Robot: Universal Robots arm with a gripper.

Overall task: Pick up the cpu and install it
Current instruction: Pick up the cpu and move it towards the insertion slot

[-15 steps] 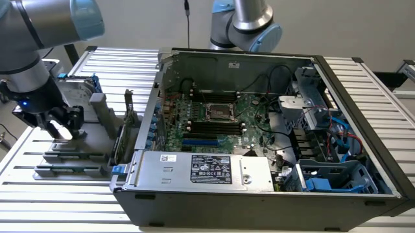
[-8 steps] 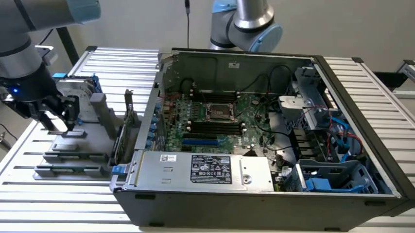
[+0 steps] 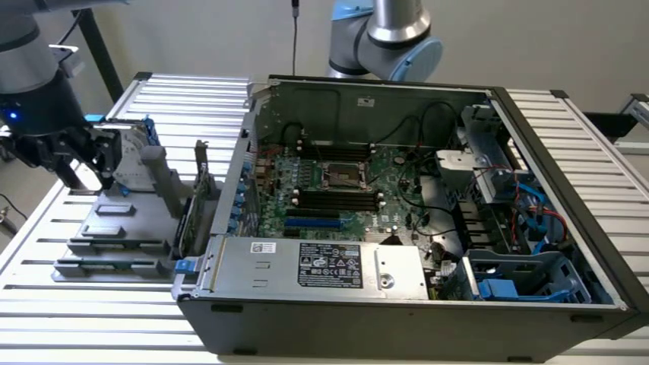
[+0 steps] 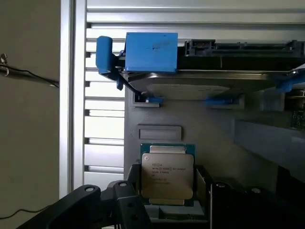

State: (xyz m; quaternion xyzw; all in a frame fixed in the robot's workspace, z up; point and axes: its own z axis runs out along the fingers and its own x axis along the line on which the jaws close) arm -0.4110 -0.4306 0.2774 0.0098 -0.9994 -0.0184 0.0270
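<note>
The cpu (image 4: 167, 174), a small square chip with a silver metal top and a green rim, lies flat between my two dark fingers in the wrist view. One finger (image 4: 132, 188) presses on one edge and the other sits against the opposite edge, so my gripper (image 4: 167, 187) is shut on it. I cannot tell whether the chip is clear of the grey parts holder (image 4: 190, 124). In the exterior view my gripper (image 3: 90, 179) hangs over that holder (image 3: 112, 243) at the exterior view's left. The empty processor socket (image 3: 343, 176) sits mid-motherboard in the open computer case (image 3: 406, 319).
A silver hard drive in a blue bracket (image 4: 190, 88) stands on the holder just beyond the chip. A second arm's base (image 3: 390, 38) rises behind the case. The power supply (image 3: 324, 266) and cables fill the case's near side. Slatted table (image 3: 61, 304) surrounds everything.
</note>
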